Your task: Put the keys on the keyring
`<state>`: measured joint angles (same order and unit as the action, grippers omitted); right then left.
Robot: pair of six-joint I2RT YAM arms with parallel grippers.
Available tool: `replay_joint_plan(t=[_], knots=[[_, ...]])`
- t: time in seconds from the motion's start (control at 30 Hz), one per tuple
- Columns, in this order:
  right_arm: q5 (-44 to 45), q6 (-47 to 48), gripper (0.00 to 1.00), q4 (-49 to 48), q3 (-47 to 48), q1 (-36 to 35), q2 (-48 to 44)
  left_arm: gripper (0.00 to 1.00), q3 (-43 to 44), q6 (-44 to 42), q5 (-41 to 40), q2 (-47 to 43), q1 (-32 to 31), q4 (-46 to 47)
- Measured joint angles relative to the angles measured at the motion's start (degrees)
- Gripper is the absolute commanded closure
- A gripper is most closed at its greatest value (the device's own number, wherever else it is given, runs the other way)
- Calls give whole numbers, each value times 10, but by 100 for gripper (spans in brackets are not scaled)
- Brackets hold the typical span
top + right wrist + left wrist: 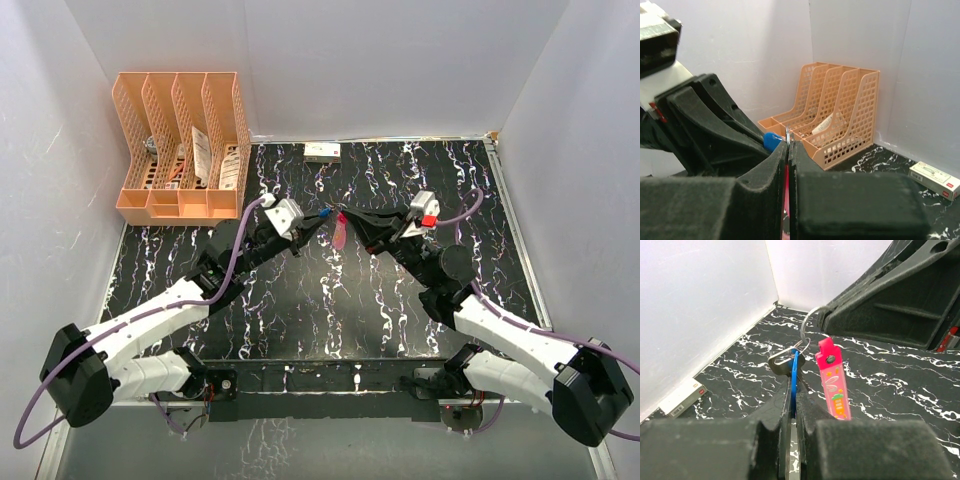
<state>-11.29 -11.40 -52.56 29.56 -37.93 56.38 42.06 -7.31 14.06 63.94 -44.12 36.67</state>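
The two claws meet mid-frame, above the tabletop. The left claw is clamped on the blue key. The right claw is pinched tight on the keyring, with its red strap hanging free. To my eye, the trick is to hold the ring steady and feed the key's hole onto the split end, turning slowly. The ring's gap is hidden behind the right claw. A grey piece beside the blue blade may be the second key; I can't tell whether it's threaded.
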Motion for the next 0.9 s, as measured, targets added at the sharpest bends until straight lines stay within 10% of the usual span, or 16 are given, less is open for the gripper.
replay_joint_plan(t=[0.9], knots=[[-30,21,100,63,22,0,14,100,24,-42,38,5,0,-61]])
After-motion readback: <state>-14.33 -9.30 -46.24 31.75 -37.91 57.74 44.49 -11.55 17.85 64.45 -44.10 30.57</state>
